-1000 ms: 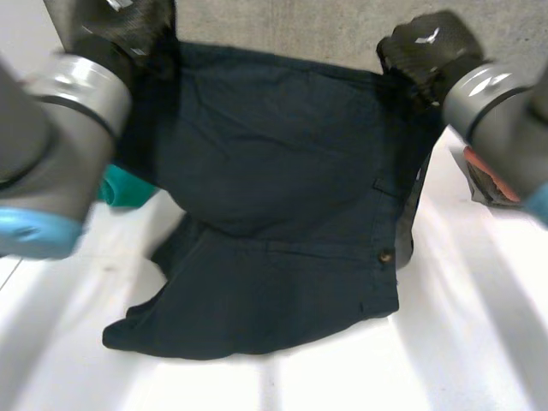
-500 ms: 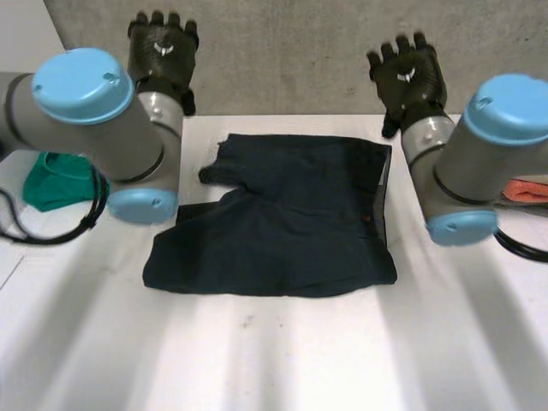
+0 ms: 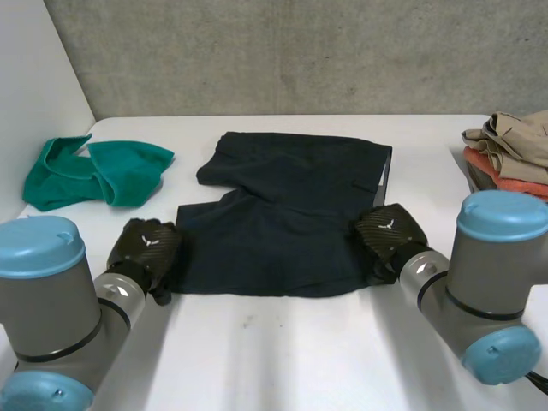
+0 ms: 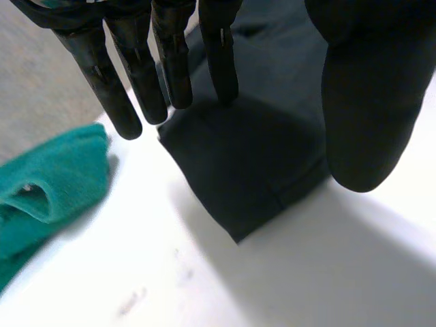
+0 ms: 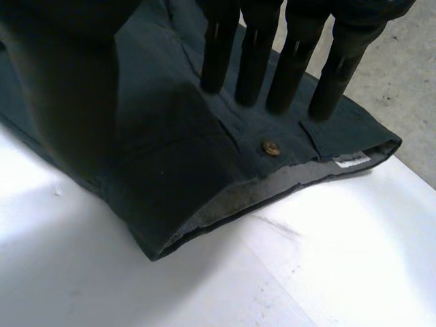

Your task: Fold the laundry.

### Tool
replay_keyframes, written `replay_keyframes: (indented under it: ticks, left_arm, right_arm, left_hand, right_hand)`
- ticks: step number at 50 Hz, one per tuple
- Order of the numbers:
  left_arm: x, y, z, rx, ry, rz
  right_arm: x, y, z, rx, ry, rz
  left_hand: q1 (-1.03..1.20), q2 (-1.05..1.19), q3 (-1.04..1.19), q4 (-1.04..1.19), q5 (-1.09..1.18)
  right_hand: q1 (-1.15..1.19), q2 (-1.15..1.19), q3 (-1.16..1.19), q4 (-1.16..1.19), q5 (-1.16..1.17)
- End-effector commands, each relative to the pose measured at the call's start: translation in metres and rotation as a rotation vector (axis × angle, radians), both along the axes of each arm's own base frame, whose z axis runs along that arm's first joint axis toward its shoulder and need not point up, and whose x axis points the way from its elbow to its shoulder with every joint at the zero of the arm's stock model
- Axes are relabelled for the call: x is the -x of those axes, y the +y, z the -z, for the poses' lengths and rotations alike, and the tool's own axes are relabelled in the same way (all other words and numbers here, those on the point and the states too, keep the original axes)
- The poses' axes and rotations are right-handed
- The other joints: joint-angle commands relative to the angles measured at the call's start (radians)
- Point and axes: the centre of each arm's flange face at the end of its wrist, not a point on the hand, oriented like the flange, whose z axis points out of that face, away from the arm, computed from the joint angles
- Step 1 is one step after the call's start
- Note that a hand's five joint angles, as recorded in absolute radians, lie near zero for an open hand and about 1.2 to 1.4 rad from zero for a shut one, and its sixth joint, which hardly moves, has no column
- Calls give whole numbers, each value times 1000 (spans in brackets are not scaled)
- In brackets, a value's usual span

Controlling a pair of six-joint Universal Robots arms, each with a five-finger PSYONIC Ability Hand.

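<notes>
White table (image 3: pixel 282 360) carries dark navy shorts (image 3: pixel 282 214) lying flat, a green cloth (image 3: pixel 94 171) well beyond the left hand (image 3: pixel 145 248) and a pile of clothes (image 3: pixel 509 150) beyond the right hand (image 3: pixel 390 231). Both hands are empty, fingers straight, the left poised over the hem corner (image 4: pixel 245 163) under its fingertips, the right over the waistband corner, fingertips beside the button (image 5: pixel 271 147). A square fold likely needs each hand to pinch every layer at its corner and lift evenly.
</notes>
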Motion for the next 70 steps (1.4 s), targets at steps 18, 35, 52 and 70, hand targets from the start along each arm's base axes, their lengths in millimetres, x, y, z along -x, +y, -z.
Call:
replay_keyframes:
  ticks: [18,35,52,70]
  left_arm:
    - [9,-24,16,51,18,20]
    - [-19,135,-41,-299,-289,298]
    - [69,11,-45,134,-106,236]
    - [131,-141,-21,610,-19,5]
  right_arm:
    - [7,11,-15,55,29,-4]
    - [63,105,-40,-331,588,-259]
    - [34,10,-47,8,341,-31]
    - [-15,-120,-18,454,159,111]
  left_hand:
    - [910,910,908,902,901]
    - [910,910,908,902,901]
    - [910,910,908,902,901]
    - [910,910,908,902,901]
  right_hand:
    - [787,787,787,788,788]
    - [787,787,787,788,788]
    - [787,787,787,788,788]
    - [392,392,392,393,393]
